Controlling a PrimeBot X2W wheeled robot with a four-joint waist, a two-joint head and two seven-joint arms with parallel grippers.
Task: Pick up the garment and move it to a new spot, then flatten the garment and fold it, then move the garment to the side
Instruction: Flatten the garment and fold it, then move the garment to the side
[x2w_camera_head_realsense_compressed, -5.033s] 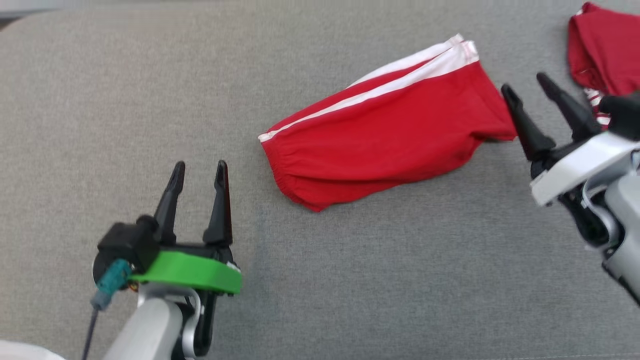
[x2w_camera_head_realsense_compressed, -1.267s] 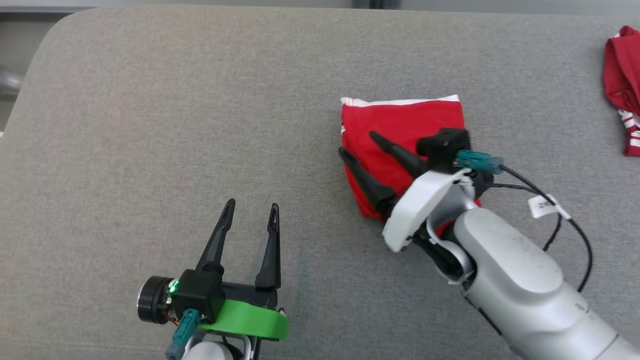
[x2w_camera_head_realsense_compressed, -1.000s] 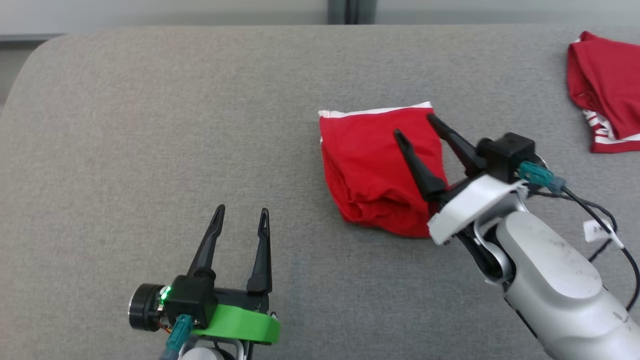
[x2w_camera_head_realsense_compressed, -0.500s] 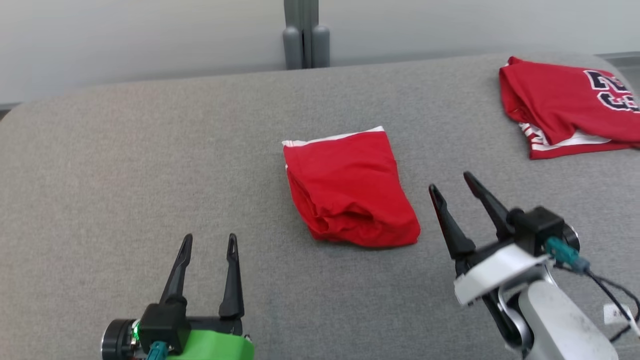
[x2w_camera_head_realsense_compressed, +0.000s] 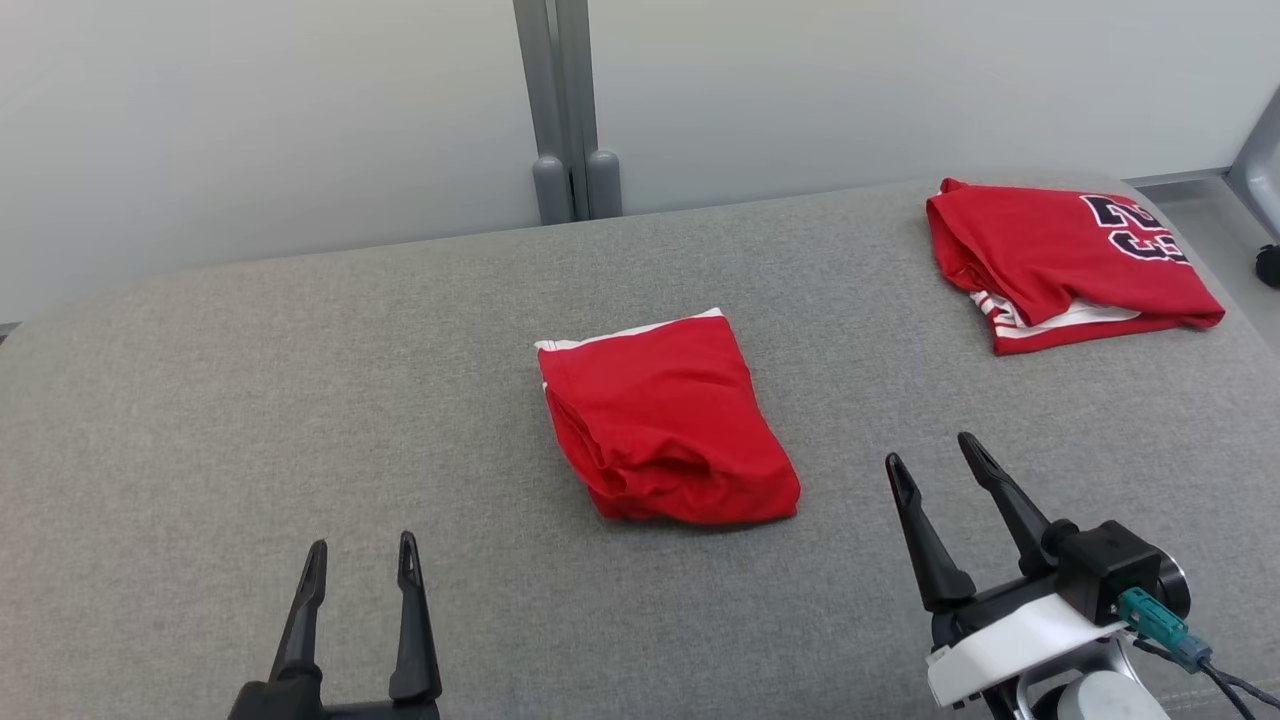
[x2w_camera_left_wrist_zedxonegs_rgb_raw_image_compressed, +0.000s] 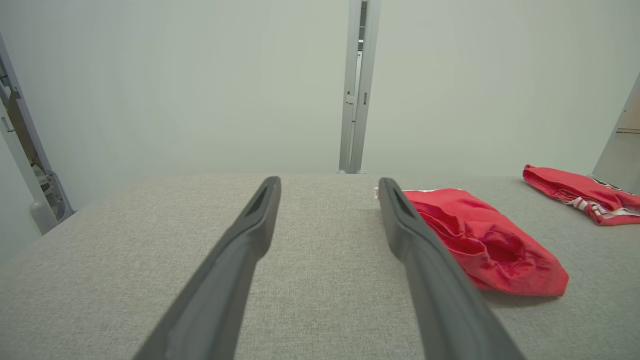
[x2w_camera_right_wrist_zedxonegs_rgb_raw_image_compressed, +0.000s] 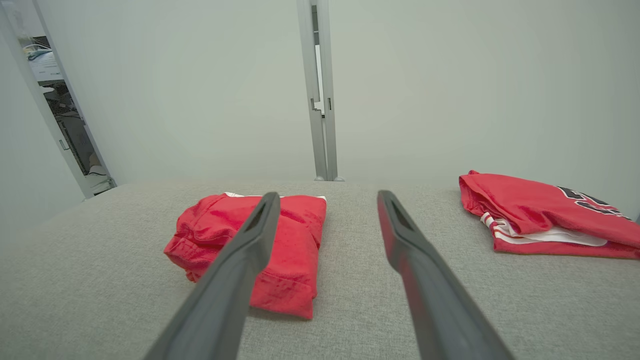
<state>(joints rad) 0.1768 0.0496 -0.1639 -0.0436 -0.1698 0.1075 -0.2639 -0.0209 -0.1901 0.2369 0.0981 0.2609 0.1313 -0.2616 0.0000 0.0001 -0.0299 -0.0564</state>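
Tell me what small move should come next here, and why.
Probably ease the right claw forward to the near edge of the folded red shorts. They lie folded, untouched, with right and left claw both open and empty, so only moving them aside, perhaps toward the red jersey, seems to remain.

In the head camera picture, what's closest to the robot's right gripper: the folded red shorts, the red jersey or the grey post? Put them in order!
From the right gripper:
1. Folded red shorts, just to its left.
2. Red jersey, farther back on the right.
3. Grey post, farthest, behind everything in the middle.
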